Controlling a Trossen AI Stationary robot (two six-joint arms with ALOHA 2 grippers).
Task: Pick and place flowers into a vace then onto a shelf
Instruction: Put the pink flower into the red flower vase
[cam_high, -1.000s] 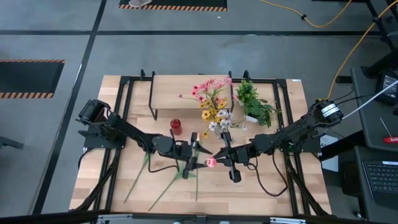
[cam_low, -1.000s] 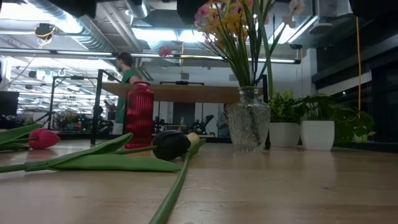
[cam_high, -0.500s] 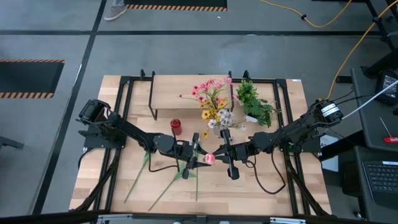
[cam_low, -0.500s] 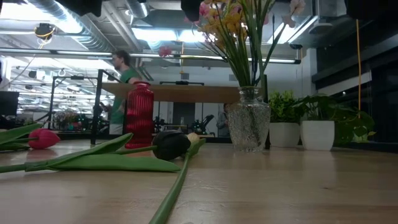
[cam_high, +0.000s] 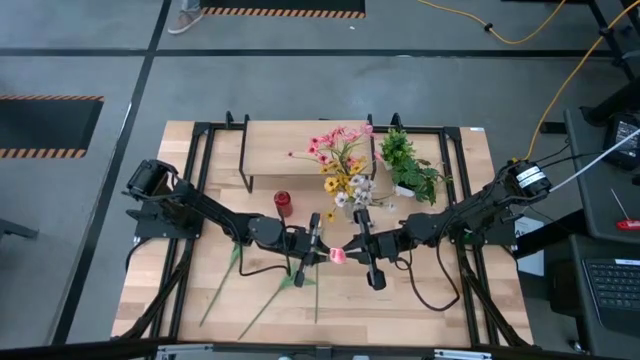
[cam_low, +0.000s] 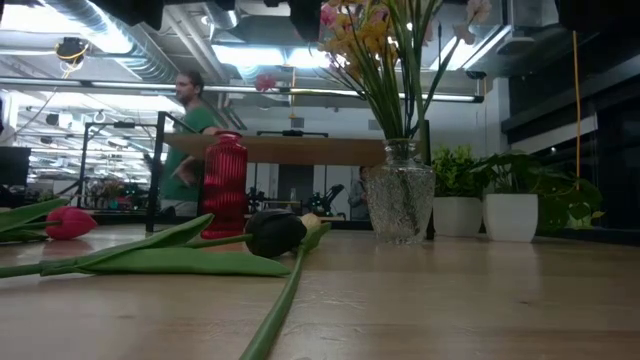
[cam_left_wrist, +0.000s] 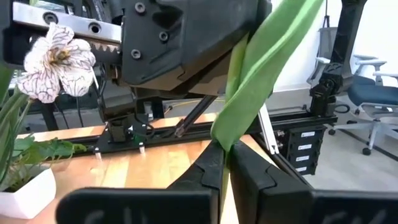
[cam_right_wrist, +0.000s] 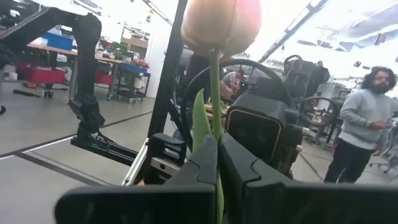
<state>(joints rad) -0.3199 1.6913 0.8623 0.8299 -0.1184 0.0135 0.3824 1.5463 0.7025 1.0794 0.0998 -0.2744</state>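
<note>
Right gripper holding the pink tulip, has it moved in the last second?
Yes. The right gripper, shut on the pink tulip, has shifted slightly toward the left gripper, judged against the red ribbed jar.

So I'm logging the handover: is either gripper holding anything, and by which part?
Both hold the pink tulip: the right gripper pinches its stem just below the bloom, the left gripper its stem and leaf.

pink tulip (cam_high: 339, 256): held aloft, mid-table
loose flowers (cam_high: 262, 300): flat near front edge
bouquet (cam_high: 342, 160): upright, probably in vase
shelf (cam_high: 290, 148): back edge
</note>
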